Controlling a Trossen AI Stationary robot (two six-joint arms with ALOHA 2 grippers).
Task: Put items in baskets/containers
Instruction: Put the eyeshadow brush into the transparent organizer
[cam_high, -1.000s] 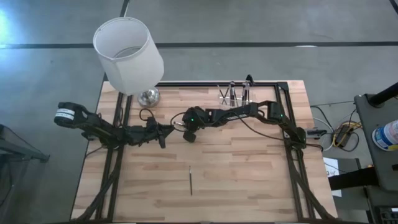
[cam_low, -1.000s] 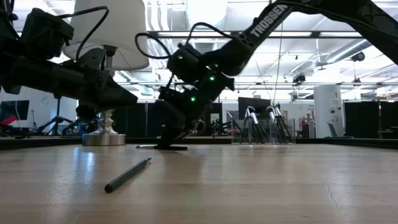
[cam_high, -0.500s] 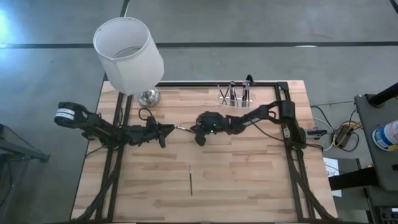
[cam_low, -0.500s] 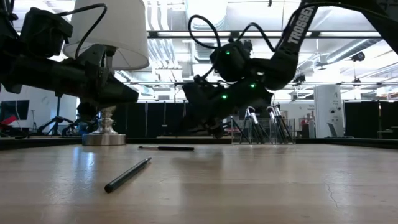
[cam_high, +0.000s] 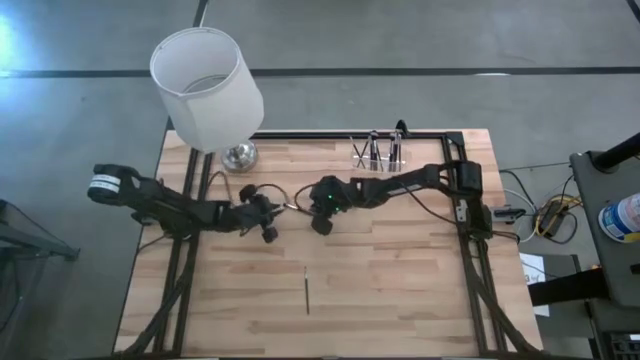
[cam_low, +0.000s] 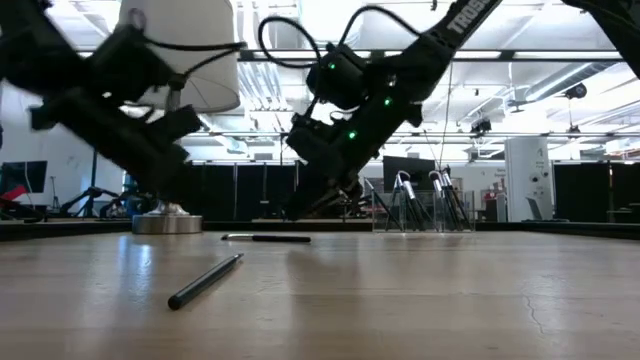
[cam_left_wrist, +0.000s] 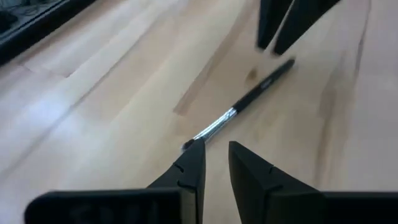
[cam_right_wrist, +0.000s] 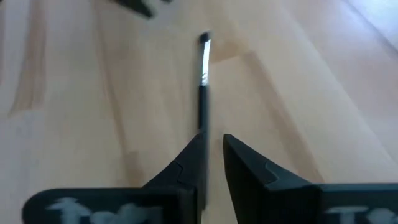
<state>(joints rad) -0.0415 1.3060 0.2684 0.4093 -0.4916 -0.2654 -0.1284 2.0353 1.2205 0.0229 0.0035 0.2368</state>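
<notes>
Wood-plank table (cam_high: 400, 280) with a black frame along its edges, set on a grey floor; the low view looks across it into a large workshop hall.

Brush (cam_left_wrist: 242, 106): lies flat on the table, roughly mid-table, between the two grippers. Long axis runs left–right across the table. Silver ferrule and bristled tip point toward the left gripper (cam_left_wrist: 214, 155); dark handle end points toward the right gripper (cam_right_wrist: 212, 149).

Left gripper: fingers a narrow gap apart, nothing between them, tips just short of the brush's bristled end.

Right gripper: fingers likewise parted by a narrow gap. The handle end runs in under one finger in the right wrist view, so I cannot tell whether it touches. The low view shows the brush resting on the wood with this gripper above it.

Second stick (cam_high: 306, 290): lies alone nearer the front edge, long axis front-to-back, well apart from both arms.

Clear holder (cam_high: 377, 155): at the far edge, right of centre, with several dark sticks standing upright in it. Their count is hard to make out.

Lamp (cam_high: 205, 88): far left corner. Its white shade leaves its metal base visible from above.

Hard to read: the left arm is smeared in the low view. In the high view the brush is a thin line half lost among cables.

Open room: front half of the table is bare except for the second stick; the right side is bare.
</notes>
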